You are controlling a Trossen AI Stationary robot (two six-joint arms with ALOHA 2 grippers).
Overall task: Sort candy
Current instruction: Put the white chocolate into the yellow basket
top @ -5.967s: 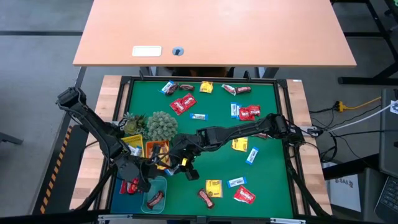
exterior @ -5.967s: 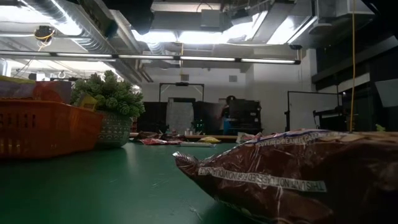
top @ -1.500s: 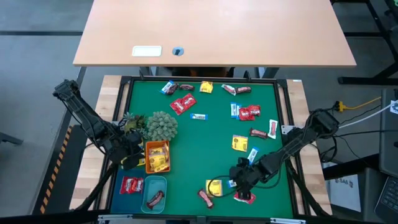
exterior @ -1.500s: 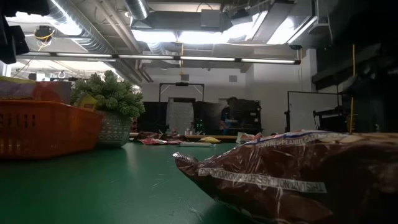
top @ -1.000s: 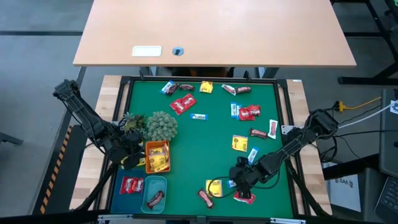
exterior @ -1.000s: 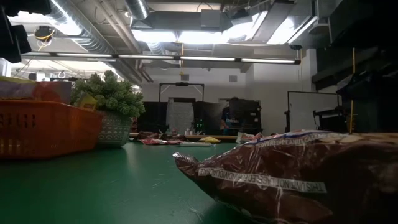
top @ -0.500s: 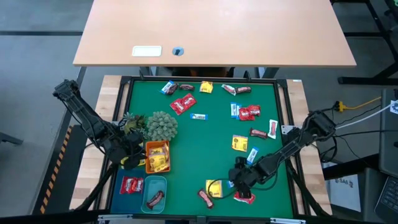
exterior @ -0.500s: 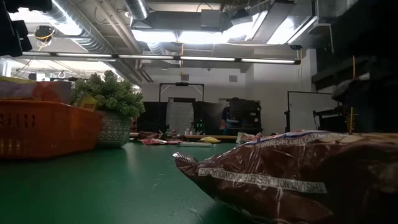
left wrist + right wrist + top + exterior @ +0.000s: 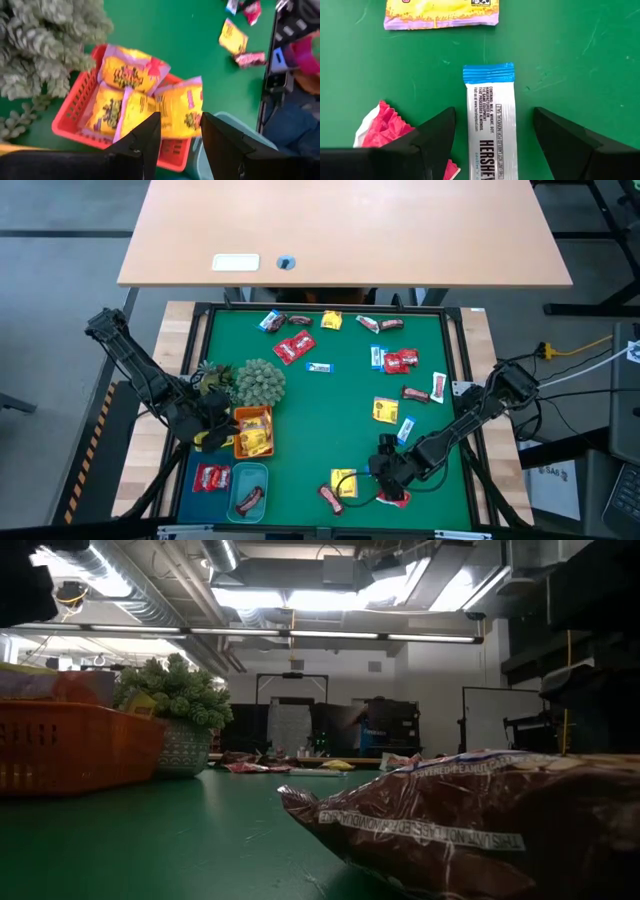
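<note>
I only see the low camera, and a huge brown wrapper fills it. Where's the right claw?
Observer: The right claw hangs open right above a blue-and-white candy lying flat on the green mat.
Child: What's next to that candy?
Observer: A red packet lies beside it, and a yellow packet lies just past its blue end.
Child: And the left claw?
Observer: The left claw is open and empty above the orange basket, which holds yellow sweets.

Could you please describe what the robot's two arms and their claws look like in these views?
Both arms are dark, slender and jointed, with black cabling along them. The left claw has two flat black fingers with squared tips. The right claw has two broad black fingers that taper to angled tips. No markings show on either.
</note>
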